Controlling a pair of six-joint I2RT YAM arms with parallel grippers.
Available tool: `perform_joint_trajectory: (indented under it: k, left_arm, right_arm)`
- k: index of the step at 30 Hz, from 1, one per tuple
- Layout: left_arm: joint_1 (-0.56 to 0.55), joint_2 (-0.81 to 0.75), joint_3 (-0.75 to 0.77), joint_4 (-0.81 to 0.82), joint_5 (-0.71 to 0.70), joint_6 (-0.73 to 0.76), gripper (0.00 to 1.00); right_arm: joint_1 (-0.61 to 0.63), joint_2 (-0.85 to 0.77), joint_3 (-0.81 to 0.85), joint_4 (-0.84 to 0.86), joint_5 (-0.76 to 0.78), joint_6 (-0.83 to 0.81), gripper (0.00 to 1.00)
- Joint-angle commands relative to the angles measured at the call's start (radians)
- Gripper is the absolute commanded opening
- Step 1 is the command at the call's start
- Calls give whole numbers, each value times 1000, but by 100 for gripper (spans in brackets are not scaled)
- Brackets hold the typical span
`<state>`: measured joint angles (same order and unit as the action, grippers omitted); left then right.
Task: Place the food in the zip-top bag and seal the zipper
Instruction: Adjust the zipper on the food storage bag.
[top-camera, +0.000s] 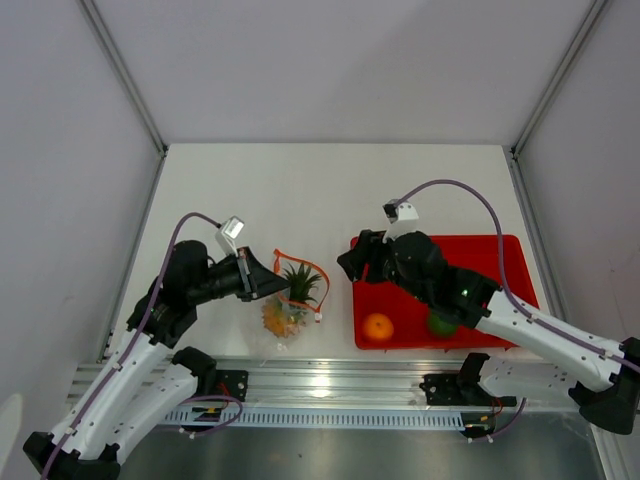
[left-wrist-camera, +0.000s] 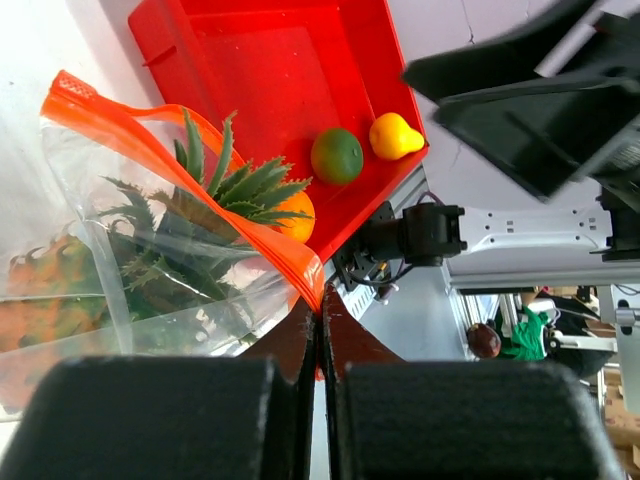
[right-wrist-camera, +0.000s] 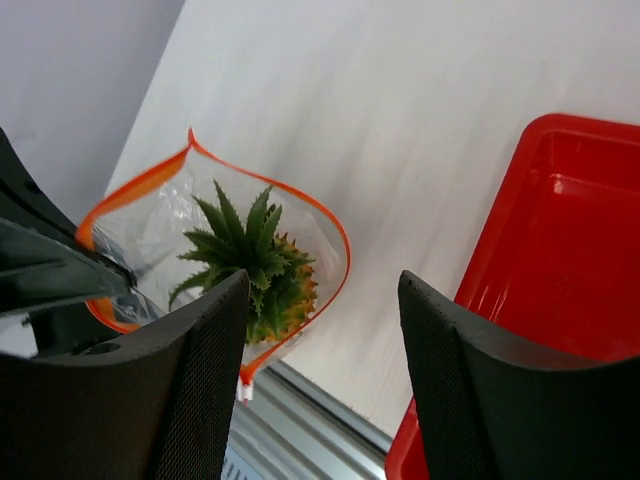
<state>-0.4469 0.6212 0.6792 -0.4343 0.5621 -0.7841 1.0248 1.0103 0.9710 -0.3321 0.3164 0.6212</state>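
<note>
The clear zip-top bag (top-camera: 285, 310) lies at the table's near middle, its orange-red zipper (top-camera: 312, 270) standing open in a loop. The pineapple (top-camera: 297, 287) sits inside, its green crown poking out; it also shows in the right wrist view (right-wrist-camera: 262, 262). My left gripper (top-camera: 272, 286) is shut on the zipper (left-wrist-camera: 240, 215) at the bag's left edge and holds it up. My right gripper (top-camera: 350, 262) is open and empty, just right of the bag. The orange ball (top-camera: 378, 327), the green fruit (top-camera: 441, 323) and the lemon (left-wrist-camera: 394, 136) lie in the red tray.
The red tray (top-camera: 500, 260) stands at the right, under my right arm. A metal rail (top-camera: 330, 385) runs along the table's near edge, close to the bag. White walls with grey frame bars close in the table.
</note>
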Motion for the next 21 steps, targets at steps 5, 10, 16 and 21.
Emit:
perform_joint_trajectory:
  k: [5, 10, 16, 21]
  left_arm:
    - [-3, -8, 52, 40, 99, 34, 1]
    - [-3, -21, 62, 14, 117, 46, 0]
    - [-3, -35, 74, -18, 128, 60, 1]
    - [-3, -43, 77, -23, 153, 57, 1]
  right_arm:
    - [-51, 105, -40, 79, -385, -152, 62]
    - [-86, 186, -58, 146, -473, -175, 54]
    - [-91, 226, -64, 172, -482, -190, 47]
    - [-98, 251, -63, 191, -497, -190, 47]
